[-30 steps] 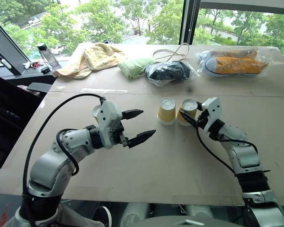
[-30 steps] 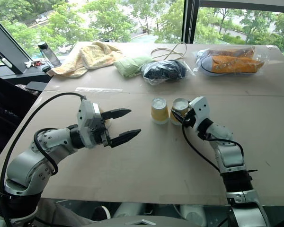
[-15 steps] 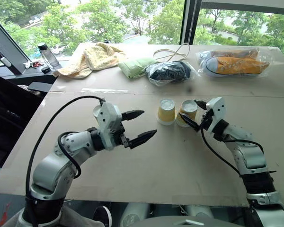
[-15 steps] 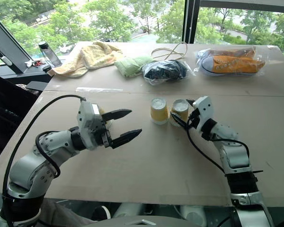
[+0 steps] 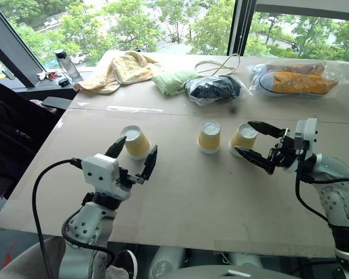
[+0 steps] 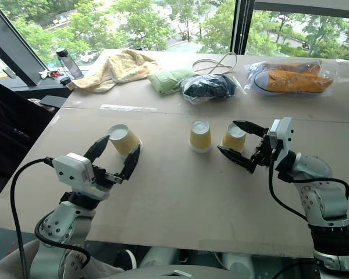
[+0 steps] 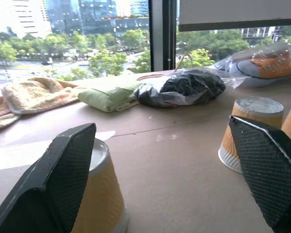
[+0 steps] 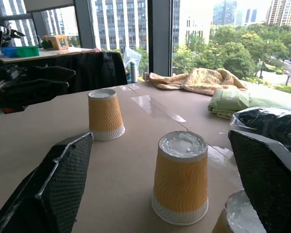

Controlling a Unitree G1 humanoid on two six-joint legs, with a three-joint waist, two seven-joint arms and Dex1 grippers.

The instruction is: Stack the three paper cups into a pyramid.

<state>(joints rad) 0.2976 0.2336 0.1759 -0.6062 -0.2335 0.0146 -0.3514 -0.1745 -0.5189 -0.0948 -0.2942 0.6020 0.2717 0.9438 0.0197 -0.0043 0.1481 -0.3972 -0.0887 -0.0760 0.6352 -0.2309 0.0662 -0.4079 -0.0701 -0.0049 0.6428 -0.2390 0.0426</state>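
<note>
Paper cups (image 5: 210, 137) unstacked; right tool (image 5: 259, 145) has let go

You have three paper cups on the desk (image 5: 180, 197) — one (image 5: 136, 142), a second (image 5: 209, 136), a third (image 5: 243, 138) — all upside down, plus two towels, yellow (image 5: 119, 68) and green (image 5: 173, 81), and one water bottle (image 5: 67, 63).

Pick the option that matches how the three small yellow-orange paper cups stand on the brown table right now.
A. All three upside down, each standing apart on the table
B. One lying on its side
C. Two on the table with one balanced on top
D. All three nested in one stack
A: the left cup, middle cup and right cup each stand upside down on the table, none stacked.
</note>
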